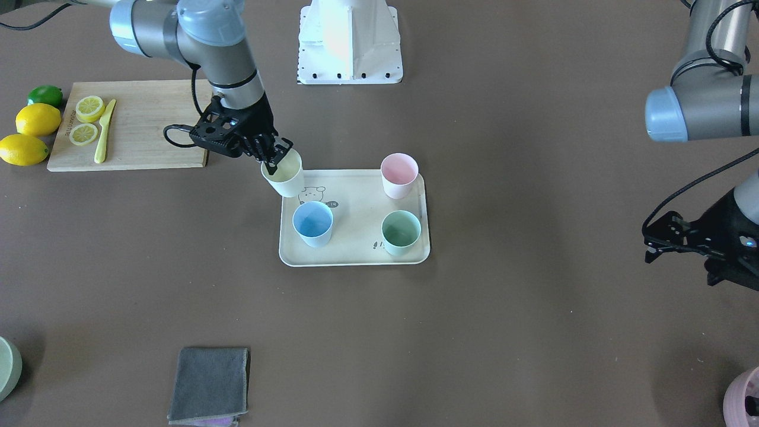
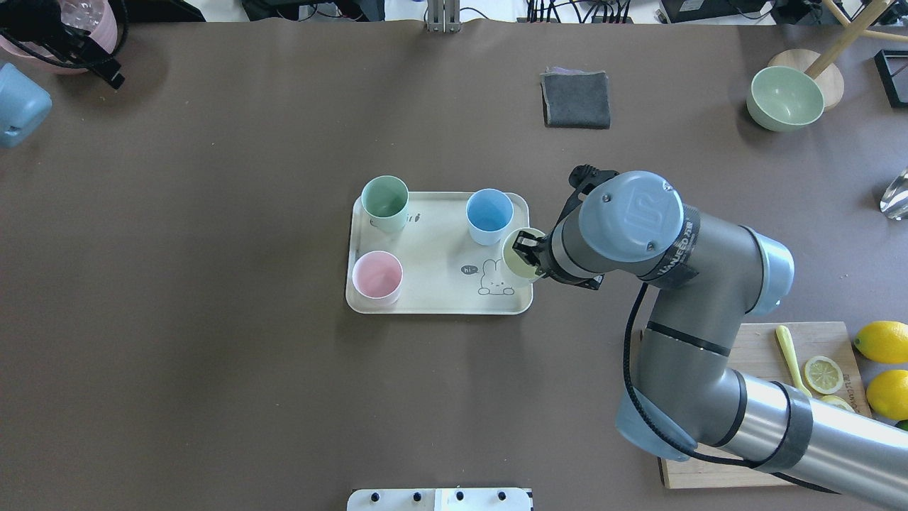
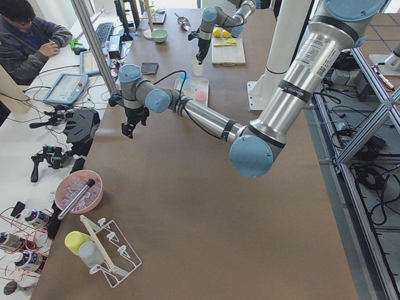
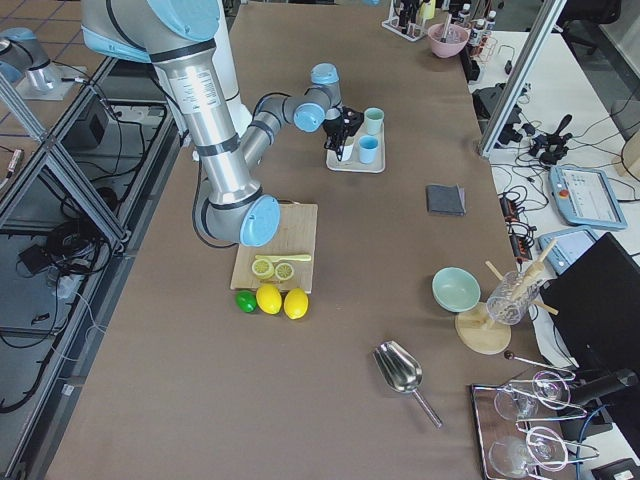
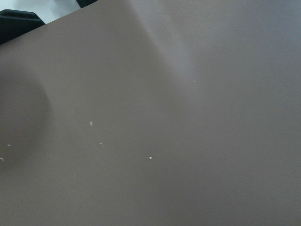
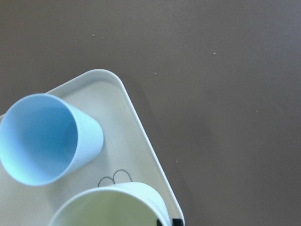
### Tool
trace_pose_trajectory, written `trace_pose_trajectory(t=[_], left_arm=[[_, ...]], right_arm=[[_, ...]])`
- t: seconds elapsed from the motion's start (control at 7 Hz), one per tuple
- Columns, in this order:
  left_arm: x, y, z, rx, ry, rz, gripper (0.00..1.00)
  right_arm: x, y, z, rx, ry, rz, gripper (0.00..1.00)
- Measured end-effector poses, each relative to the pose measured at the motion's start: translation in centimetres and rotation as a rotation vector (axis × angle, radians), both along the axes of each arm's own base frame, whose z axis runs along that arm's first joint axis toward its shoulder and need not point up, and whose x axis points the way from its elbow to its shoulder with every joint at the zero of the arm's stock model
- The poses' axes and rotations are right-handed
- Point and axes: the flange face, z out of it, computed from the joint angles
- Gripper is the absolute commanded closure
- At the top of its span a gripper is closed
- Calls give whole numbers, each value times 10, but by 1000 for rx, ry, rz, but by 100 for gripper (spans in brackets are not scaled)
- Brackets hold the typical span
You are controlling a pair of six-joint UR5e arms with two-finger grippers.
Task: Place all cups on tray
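The cream tray (image 1: 356, 240) (image 2: 433, 284) lies mid-table. On it stand the light blue cup (image 1: 312, 223) (image 2: 489, 216), the pink cup (image 1: 398, 175) (image 2: 377, 277) and the mint green cup (image 1: 401, 232) (image 2: 385, 204). My right gripper (image 1: 274, 163) (image 2: 528, 254) is shut on the rim of the pale yellow cup (image 1: 286, 178) (image 2: 516, 264), one finger inside, and holds it slightly tilted over the tray's corner by the rabbit drawing. The right wrist view shows the yellow cup (image 6: 108, 207), the blue cup (image 6: 42, 139) and the tray's rim (image 6: 136, 132). My left gripper (image 2: 106, 71) is far off at the table's end; its jaws are wide open.
A wooden cutting board (image 1: 136, 127) with lemon slices and a yellow knife lies beside the right arm, whole lemons and a lime next to it. A grey cloth (image 1: 210, 385), a sage-green bowl (image 2: 786, 98) and a pink pot (image 1: 744, 397) sit along the far edge.
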Motion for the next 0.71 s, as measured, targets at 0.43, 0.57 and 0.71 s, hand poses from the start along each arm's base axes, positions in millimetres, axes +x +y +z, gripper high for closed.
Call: trace_pose_trajectory(t=[0.43,0.57,0.71], left_arm=[[-7,3,14,2,-1,5,2],[-8,6,19,3,1,5,2],[-10,9,25,-2,4,7,2]], right_arm=[[-24,4,-5,10,9,11,0],[-19,-2,-5,27,15,11,0],[-3,-19,-6,41,18,9,0]])
